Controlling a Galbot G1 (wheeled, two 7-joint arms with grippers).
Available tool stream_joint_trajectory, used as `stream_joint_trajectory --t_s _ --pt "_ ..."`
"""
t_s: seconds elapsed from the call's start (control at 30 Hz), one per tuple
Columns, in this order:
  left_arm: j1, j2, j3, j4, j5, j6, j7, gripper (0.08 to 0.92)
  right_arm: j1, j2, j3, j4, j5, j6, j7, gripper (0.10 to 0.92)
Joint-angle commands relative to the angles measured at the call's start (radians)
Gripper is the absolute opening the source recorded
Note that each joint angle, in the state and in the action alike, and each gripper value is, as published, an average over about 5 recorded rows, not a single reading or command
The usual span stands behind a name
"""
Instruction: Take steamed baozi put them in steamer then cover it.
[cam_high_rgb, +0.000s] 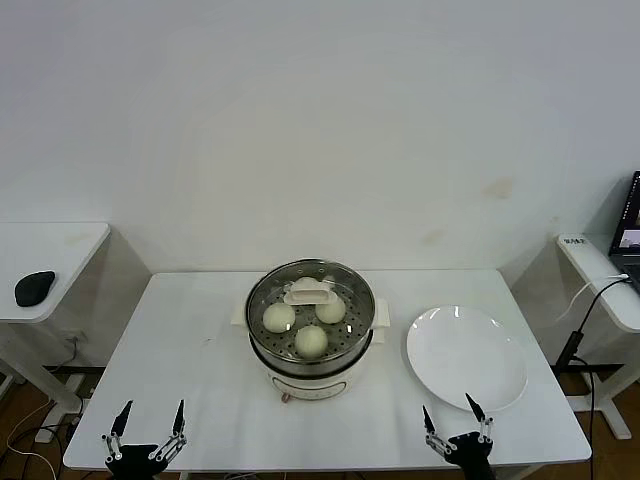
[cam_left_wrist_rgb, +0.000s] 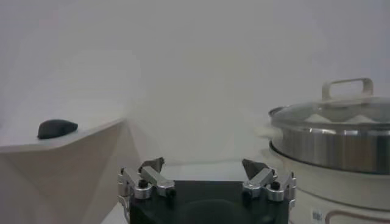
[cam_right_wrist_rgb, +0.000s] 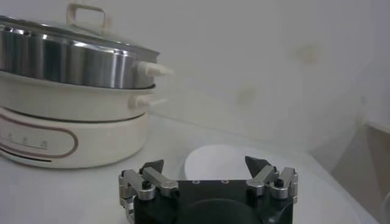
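Note:
The steamer (cam_high_rgb: 311, 352) stands at the middle of the white table, a steel pot on a cream-white base. The glass cover (cam_high_rgb: 312, 293) with its cream handle sits on top of it. Three baozi (cam_high_rgb: 311, 340) show through the glass; a fourth is partly hidden under the handle. My left gripper (cam_high_rgb: 150, 420) is open and empty at the table's front left edge. My right gripper (cam_high_rgb: 455, 418) is open and empty at the front right, just before the plate. The steamer also shows in the left wrist view (cam_left_wrist_rgb: 341, 137) and the right wrist view (cam_right_wrist_rgb: 67, 61).
An empty flat white plate (cam_high_rgb: 466, 357) lies right of the steamer and shows in the right wrist view (cam_right_wrist_rgb: 225, 163). A side desk at left holds a black mouse (cam_high_rgb: 34, 287). Another desk with cables stands at right (cam_high_rgb: 605, 285).

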Motion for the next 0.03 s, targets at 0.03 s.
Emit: stream_joint_trajectory --t_s 0.03 --pt "0.029 0.000 -0.009 0.016 0.013 -0.035 0.031 0.823 -0.004 0.004 -0.010 0.012 0.006 -0.004 -0.002 0.823"
